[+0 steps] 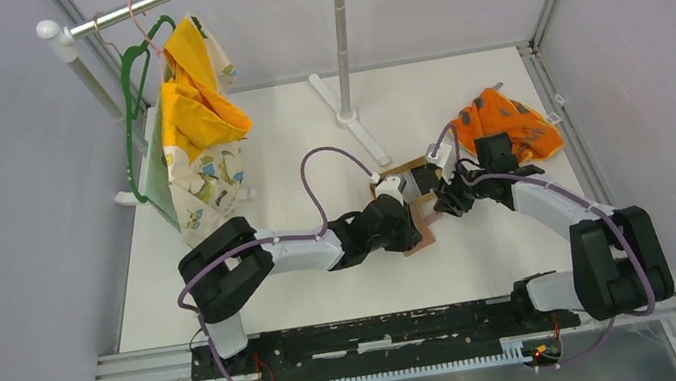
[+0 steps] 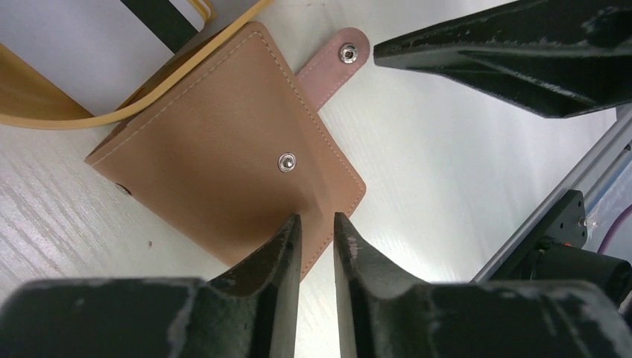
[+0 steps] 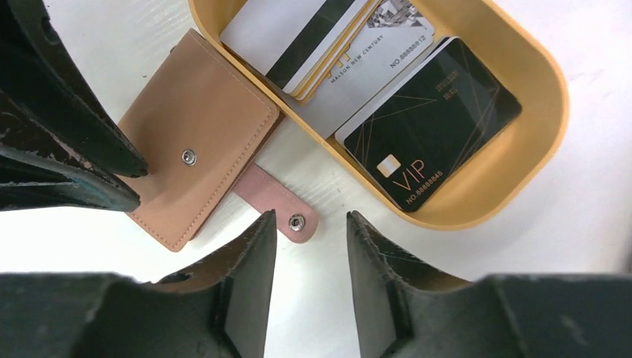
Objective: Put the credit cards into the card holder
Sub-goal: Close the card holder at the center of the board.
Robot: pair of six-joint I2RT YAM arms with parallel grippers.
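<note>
Our left gripper (image 2: 317, 233) is closing on a corner of the closed wallet (image 2: 216, 134), which lies on the table (image 2: 447, 186). Our right gripper (image 3: 310, 235) hangs spread above its strap (image 3: 272, 198). The cards (image 3: 428, 123) lie in the yellow tray (image 3: 533, 160), by the wallet's far side.

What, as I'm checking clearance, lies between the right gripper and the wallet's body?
Only its strap tab, unsnapped; the right wrist view shows it.

tan card holder (image 3: 201, 134), pink strap (image 3: 272, 201), yellow tray (image 3: 544, 119), blk VIP card (image 3: 428, 123), orange cloth (image 1: 505, 120)
</note>
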